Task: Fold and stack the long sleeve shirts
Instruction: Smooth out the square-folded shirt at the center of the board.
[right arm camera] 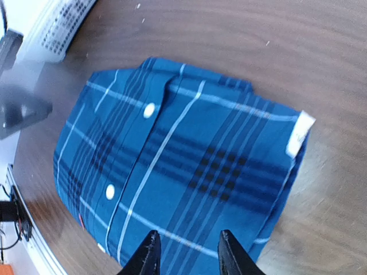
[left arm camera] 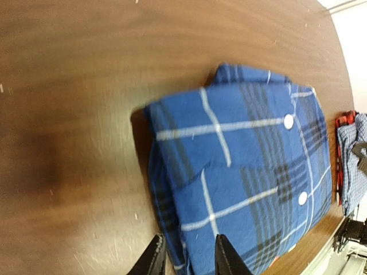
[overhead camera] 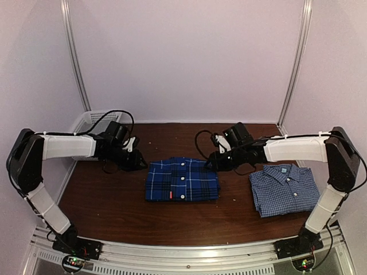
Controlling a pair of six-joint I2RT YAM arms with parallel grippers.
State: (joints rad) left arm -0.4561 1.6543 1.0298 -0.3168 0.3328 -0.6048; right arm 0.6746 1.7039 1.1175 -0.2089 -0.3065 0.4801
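Brown tabletop (overhead camera: pixel 109 206), top view: the folded dark plaid shirt (overhead camera: pixel 182 179) is lying centrally between the left gripper (overhead camera: pixel 137 162) and right gripper (overhead camera: pixel 213 163), with the paler checked shirt (overhead camera: pixel 285 189) lying folded to its right, not touching it. Left wrist view: the fingers (left arm camera: pixel 153 258) are standing narrowly parted over the plaid's edge, gripping nothing. Right wrist view: the fingers (right arm camera: pixel 148 255) are likewise standing narrowly parted and empty over the plaid.

White-shelled, black-jointed left arm (overhead camera: pixel 67 146) and right arm (overhead camera: pixel 295 149), looped black cables (overhead camera: pixel 119 112), black fingers (left arm camera: pixel 153 259).

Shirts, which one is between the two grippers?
The dark plaid shirt, flanked by the left gripper and right gripper; the paler small-check shirt lies apart, beyond the right arm.
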